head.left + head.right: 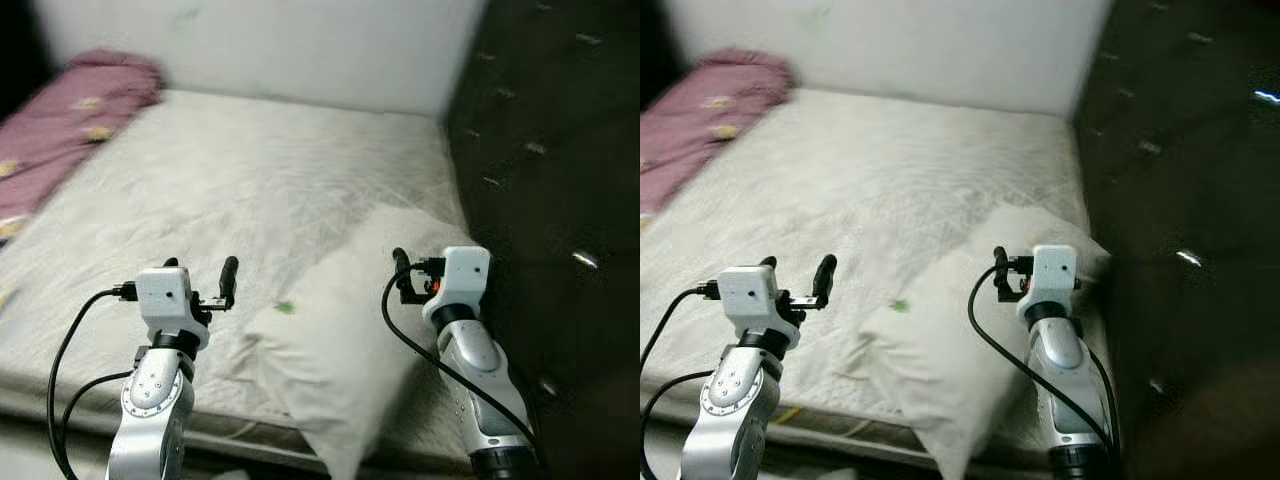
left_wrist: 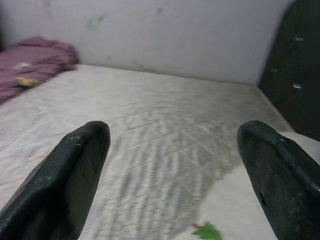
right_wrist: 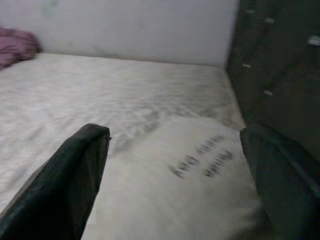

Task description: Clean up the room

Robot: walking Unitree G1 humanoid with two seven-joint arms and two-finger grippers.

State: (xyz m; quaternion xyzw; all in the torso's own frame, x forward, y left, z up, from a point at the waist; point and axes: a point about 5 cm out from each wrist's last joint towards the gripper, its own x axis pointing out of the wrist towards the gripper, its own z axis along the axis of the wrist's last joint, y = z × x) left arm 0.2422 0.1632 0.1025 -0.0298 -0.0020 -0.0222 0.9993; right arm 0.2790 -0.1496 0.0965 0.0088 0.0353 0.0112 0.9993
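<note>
Both silver arms rise in the foreground. Left tool [image 1: 200, 280] hovers over the near part of the bed [image 1: 200, 180], fingers spread wide with nothing between them. Right tool [image 3: 175, 180] is likewise wide and empty, poised just above the white pillow [image 1: 340, 340].

Pillow lies skewed at the bed's near right corner, one end overhanging the front edge, the other close to the dark tufted headboard [image 1: 540, 150]. Faint grey lettering shows on its cover in the right wrist view. Small green scrap [image 1: 285, 308] sits on the pillow's left part.

Step in hand, as judged: approach to the pillow, no grasp made yet. Next move likely calls for the right tool to drop onto the pillow and pinch a fold of the soft cover, the left tool taking the other end so it lifts without sagging; then it can be squared against the headboard. The green scrap may want picking off separately.

Surface: pale quilted mattress, bare, lightly creased. Pink blanket [image 1: 60, 120] is bunched at the far left corner. White wall [image 1: 300, 50] runs behind, with slight marks on it. Eye views somewhat blurred.
</note>
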